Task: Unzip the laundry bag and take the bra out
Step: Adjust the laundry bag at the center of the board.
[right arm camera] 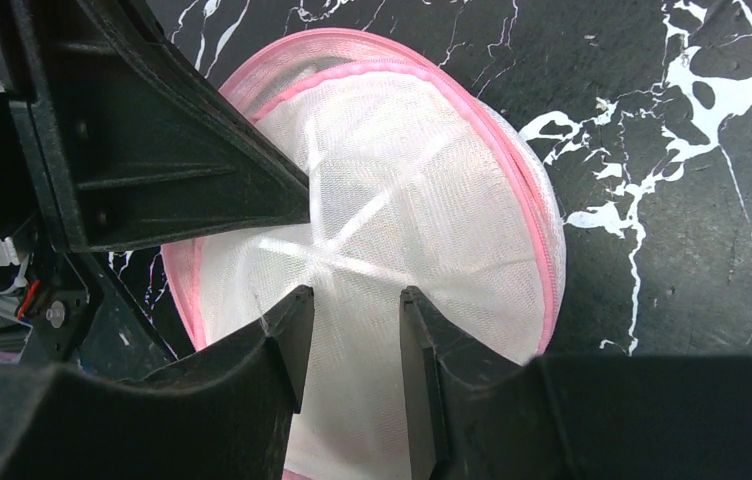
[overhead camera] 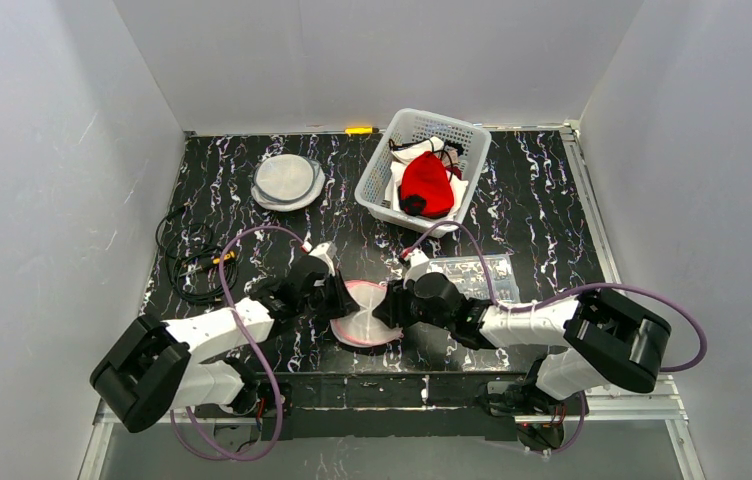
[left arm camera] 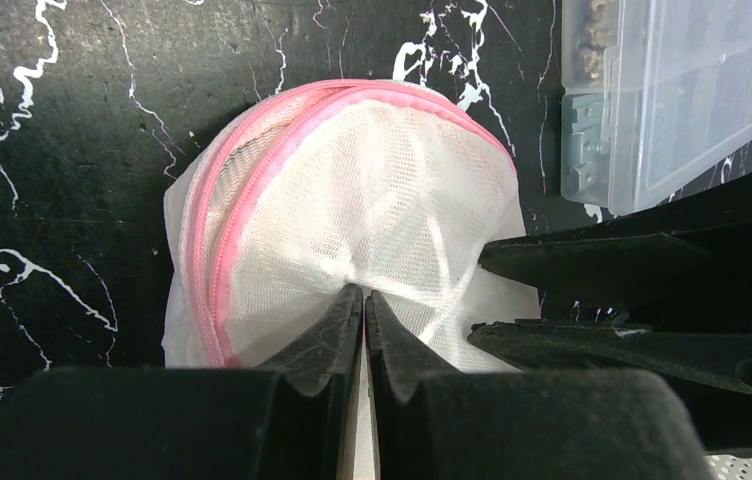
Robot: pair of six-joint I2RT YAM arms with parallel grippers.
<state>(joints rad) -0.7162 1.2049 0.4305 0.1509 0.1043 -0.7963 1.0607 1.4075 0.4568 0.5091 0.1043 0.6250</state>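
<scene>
The laundry bag (overhead camera: pixel 364 315) is a round white mesh pouch with a pink zipper rim, lying near the table's front edge between both arms. My left gripper (overhead camera: pixel 337 298) is shut on a pinch of its mesh; in the left wrist view the fingertips (left arm camera: pixel 364 296) meet on bunched mesh of the bag (left arm camera: pixel 372 190). My right gripper (overhead camera: pixel 395 308) is partly open, its jaws apart over the bag's mesh (right arm camera: pixel 402 210) in the right wrist view, midpoint (right arm camera: pixel 354 296). The pink zipper (left arm camera: pixel 214 230) runs around the rim. The bra is not visible.
A white basket (overhead camera: pixel 384 160) with red and white garments stands at the back right. A second round mesh bag (overhead camera: pixel 287 181) lies at the back left. A clear plastic parts box (overhead camera: pixel 477 272) sits just right of the bag. Black cables (overhead camera: pixel 187 255) lie at the left.
</scene>
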